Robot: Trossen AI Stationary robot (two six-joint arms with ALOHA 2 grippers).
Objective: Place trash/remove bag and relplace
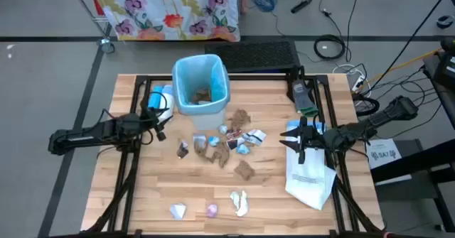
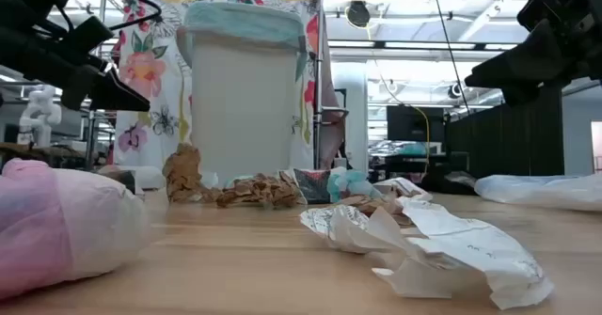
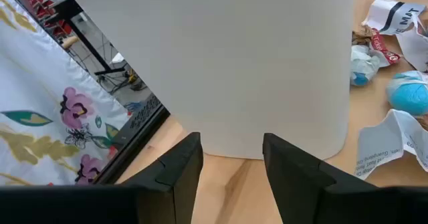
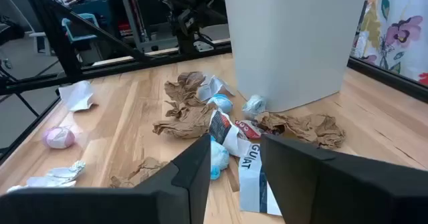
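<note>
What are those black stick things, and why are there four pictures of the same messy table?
The black sticks are two robot arms. Each ends in a two-finger pincher called an end effector. The left end effector is beside the white bin, and the right end effector hangs over a white plastic bag lying at the table's right side. Both are open and hold nothing.

One picture looks straight down from above. One sits low at table height. The other two come from little cameras on each arm's wrist, so you see that arm's own dark fingers at the bottom.

On the wooden table lie crumpled scraps of paper, brown, white, blue and pink. The bin has a light-blue liner with some brown scraps already inside.
</note>
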